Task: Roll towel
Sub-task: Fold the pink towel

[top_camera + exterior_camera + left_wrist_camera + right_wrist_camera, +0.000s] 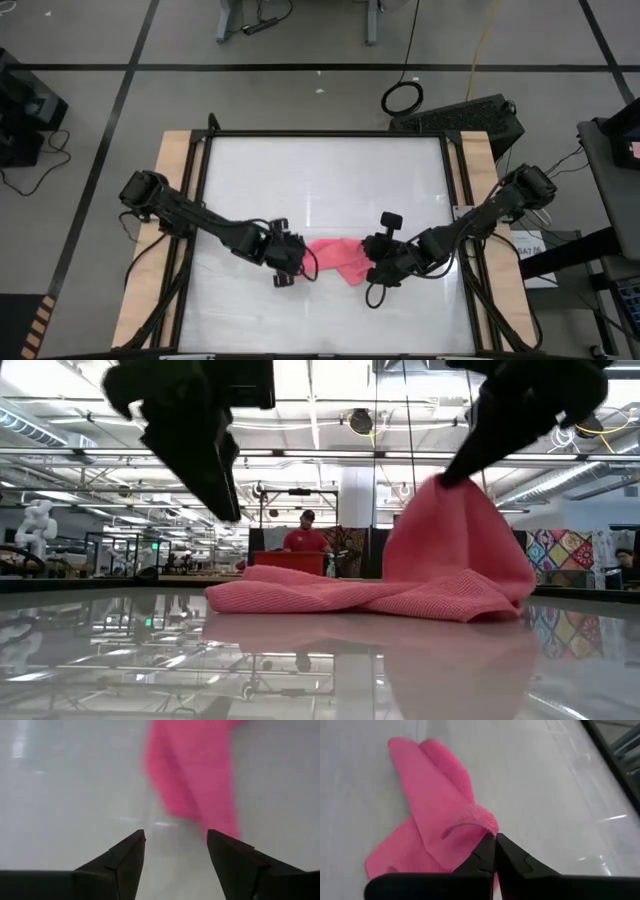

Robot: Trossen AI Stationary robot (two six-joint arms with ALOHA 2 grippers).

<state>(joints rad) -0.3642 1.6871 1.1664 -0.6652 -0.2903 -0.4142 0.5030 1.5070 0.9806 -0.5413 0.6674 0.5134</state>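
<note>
The bright pink towel (338, 257) lies crumpled on the white table, near the table's middle toward the near edge. Its right end is raised into a peak (440, 485); the rest lies low on the table (300, 598). My right gripper (495, 840) is shut on that raised end. My left gripper (176, 840) is open and empty, hovering well above the table at the towel's left end (192, 775), not touching it. My right gripper pinches a folded edge of the towel (479, 817) at its right end, between the two fingertips. The fingers come slanting down from the table's right. That end is lifted into a peak, while the towel's left part rests on the table.
The table's raised black frame (330, 133) bounds the white surface. A black cable coil (402, 98) and equipment stand on the floor beyond the far edge. A person in red (305, 538) shows far off in the low view.
</note>
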